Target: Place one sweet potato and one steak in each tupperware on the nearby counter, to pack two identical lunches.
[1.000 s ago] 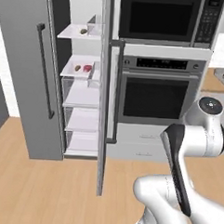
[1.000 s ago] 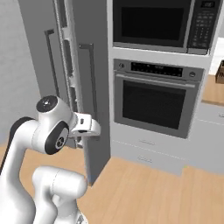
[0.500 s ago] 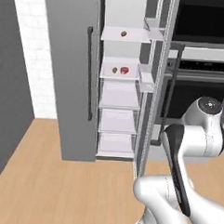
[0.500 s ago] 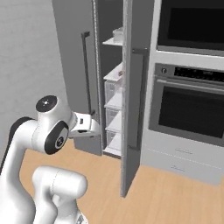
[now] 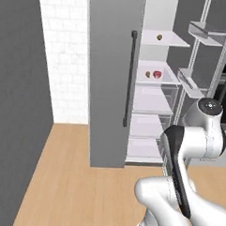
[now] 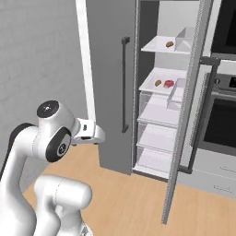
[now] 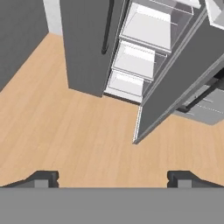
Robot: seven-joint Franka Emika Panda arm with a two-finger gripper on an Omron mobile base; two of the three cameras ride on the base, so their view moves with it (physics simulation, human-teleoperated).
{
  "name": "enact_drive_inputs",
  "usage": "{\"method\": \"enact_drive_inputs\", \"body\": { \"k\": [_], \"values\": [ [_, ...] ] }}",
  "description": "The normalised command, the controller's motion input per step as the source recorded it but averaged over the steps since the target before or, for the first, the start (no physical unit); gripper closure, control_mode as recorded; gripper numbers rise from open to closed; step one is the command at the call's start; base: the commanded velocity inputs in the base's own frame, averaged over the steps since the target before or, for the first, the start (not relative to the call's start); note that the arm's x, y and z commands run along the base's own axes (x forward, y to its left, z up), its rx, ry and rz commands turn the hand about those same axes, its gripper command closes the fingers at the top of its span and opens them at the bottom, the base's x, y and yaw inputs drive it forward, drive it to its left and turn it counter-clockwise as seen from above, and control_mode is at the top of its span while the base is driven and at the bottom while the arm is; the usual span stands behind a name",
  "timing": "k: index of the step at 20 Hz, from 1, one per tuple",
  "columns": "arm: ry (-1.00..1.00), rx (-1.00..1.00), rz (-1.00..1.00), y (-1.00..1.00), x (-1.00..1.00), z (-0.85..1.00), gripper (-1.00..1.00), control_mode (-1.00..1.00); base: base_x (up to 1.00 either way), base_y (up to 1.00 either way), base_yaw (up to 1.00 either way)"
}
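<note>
I log a tall grey fridge (image 5: 109, 86) with its right door (image 6: 186, 120) swung open over the wood floor (image 7: 65, 131). On its shelves: a red steak (image 5: 157, 74) beside a sweet potato (image 5: 148, 75), another sweet potato (image 5: 159, 37) one shelf above. My gripper (image 7: 113, 177) hangs over the floor, fingers spread wide, holding nothing.

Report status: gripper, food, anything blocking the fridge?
Gripper open, empty, above the wood floor. Fridge door open; steak and sweet potato on the middle shelf, another item above. Nothing blocking.
</note>
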Motion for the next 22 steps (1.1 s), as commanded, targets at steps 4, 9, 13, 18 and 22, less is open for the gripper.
{"method": "enact_drive_inputs", "body": {
  "k": [4, 9, 13, 18, 22],
  "values": [
    [0.0, 0.0, 0.0, 0.0, 0.0, 0.0, -1.0, 1.0, 0.7, 0.13, -0.19],
    [0.0, 0.0, 0.0, 0.0, 0.0, 0.0, -1.0, 1.0, 0.95, -0.1, -0.11],
    [0.0, 0.0, 0.0, 0.0, 0.0, 0.0, -1.0, 1.0, 0.94, -0.13, -0.08],
    [0.0, 0.0, 0.0, 0.0, 0.0, 0.0, -1.0, 1.0, 0.66, -0.33, -0.06],
    [0.0, 0.0, 0.0, 0.0, 0.0, 0.0, -1.0, 1.0, 0.35, -0.51, -0.06]
  ]
}}
